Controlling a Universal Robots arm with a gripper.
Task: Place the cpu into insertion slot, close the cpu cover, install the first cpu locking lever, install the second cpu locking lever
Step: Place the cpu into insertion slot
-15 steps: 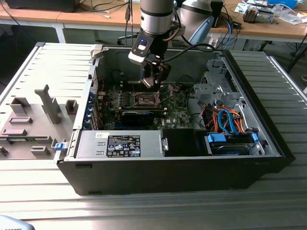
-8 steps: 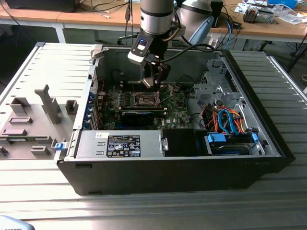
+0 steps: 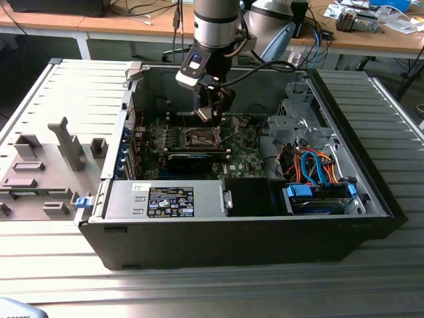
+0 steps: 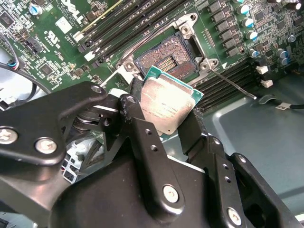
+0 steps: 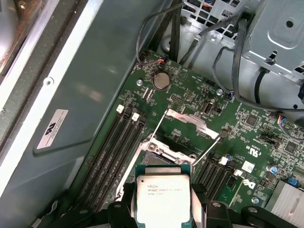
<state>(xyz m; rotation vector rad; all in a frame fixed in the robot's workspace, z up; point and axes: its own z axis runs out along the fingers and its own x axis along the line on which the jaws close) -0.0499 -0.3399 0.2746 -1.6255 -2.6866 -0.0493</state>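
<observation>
My gripper (image 3: 211, 109) hangs inside the open computer case, just above the green motherboard (image 3: 242, 156). It is shut on the cpu (image 4: 166, 102), a flat square chip with a silvery top, pinched at two opposite edges by the black fingers (image 4: 137, 123). The chip is held a little short of the insertion slot (image 4: 166, 59), apart from it. In the first wrist view the cpu (image 5: 163, 199) sits just in front of the insertion slot (image 5: 164, 159). The cpu cover (image 5: 187, 121) stands raised behind the socket. Two thin locking levers (image 4: 230, 84) stick out, unlatched.
Long black memory slots (image 5: 118, 142) flank the socket on both sides. A silver power supply (image 3: 165, 199) fills the case's front. A drive cage with orange and blue cables (image 3: 318, 169) is at the exterior view's right. The grey side panel (image 3: 53, 159) lies to the left.
</observation>
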